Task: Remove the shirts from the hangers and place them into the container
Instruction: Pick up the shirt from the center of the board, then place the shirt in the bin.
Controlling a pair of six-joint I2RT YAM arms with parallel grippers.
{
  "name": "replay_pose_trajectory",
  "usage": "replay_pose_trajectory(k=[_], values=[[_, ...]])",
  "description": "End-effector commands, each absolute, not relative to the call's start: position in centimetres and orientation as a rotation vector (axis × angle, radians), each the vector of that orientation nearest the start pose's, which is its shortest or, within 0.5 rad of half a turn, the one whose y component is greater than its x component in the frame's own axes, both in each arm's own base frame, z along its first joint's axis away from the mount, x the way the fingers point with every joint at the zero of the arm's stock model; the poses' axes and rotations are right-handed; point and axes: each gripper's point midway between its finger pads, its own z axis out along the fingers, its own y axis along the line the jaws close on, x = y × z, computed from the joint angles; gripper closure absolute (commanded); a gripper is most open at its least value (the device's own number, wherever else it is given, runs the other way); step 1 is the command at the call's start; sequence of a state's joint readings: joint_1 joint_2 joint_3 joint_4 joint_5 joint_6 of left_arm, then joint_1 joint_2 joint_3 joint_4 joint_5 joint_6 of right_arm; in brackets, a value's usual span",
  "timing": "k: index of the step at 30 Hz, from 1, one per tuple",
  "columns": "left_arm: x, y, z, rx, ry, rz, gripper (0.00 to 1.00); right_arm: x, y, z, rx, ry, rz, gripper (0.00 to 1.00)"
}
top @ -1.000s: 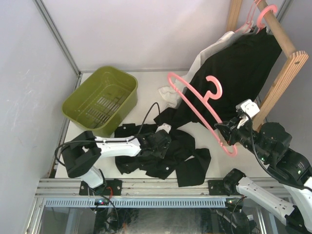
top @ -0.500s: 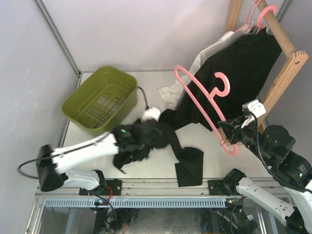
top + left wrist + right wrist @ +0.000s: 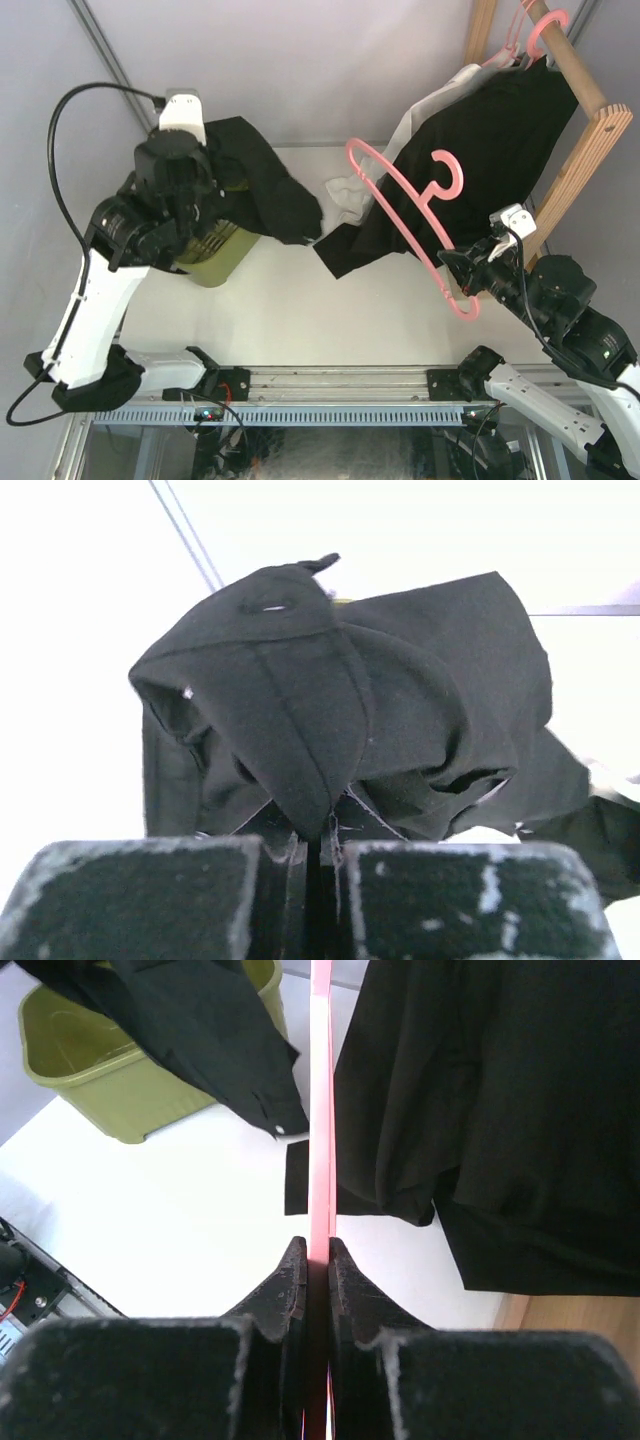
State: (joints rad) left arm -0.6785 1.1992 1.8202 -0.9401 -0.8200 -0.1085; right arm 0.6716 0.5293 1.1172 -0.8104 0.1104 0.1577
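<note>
Close to us, the right gripper is pinched tight on the thin bar of a bare pink hanger and holds it up over the worktop. The left gripper is squeezed shut on a fold of a black shirt, which hangs from it in a bunch, high above the green tub. One loose end trails out to the right, past the tub's rim. I think the job now is to drop this shirt in. To do it well, the arm should go down low over the middle of the tub first, so the loose end follows inside, and only then let go. Farther back, a second black shirt hangs on the wooden rack, with a white shirt peeking out behind it. From above, the arm and shirt hide most of the tub, so I cannot tell if anything lies inside. Where the two black shirts come close, it is hard to see where one ends.
</note>
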Motion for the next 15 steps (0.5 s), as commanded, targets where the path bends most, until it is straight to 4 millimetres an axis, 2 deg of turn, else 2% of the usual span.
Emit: replay_pose_trajectory(k=[1, 4, 7, 9, 11, 12, 15], values=[[29.0, -3.2, 50.4, -0.047, 1.721, 0.327, 1.0, 16.4, 12.4, 35.5, -0.358, 1.715, 0.572, 1.0], [29.9, -1.5, 53.2, -0.08, 1.699, 0.395, 1.0, 16.5, 12.6, 35.4, -0.361, 1.719, 0.578, 1.0], [29.5, 1.0, 56.0, -0.165, 1.612, 0.437, 1.0, 16.5, 12.6, 35.5, -0.36, 1.716, 0.584, 1.0], [29.1, 3.0, 56.9, -0.238, 1.579, 0.513, 1.0, 16.4, 12.6, 35.5, -0.357, 1.717, 0.588, 1.0], [29.7, 4.1, 56.7, -0.264, 1.587, 0.535, 1.0, 16.4, 12.5, 35.4, -0.353, 1.723, 0.586, 1.0], [30.3, 4.2, 55.9, -0.253, 1.614, 0.539, 1.0, 16.4, 12.6, 35.3, -0.353, 1.727, 0.587, 1.0], [32.8, 3.7, 51.4, -0.201, 1.753, 0.577, 1.0, 16.5, 12.8, 34.9, -0.359, 1.741, 0.589, 1.0]])
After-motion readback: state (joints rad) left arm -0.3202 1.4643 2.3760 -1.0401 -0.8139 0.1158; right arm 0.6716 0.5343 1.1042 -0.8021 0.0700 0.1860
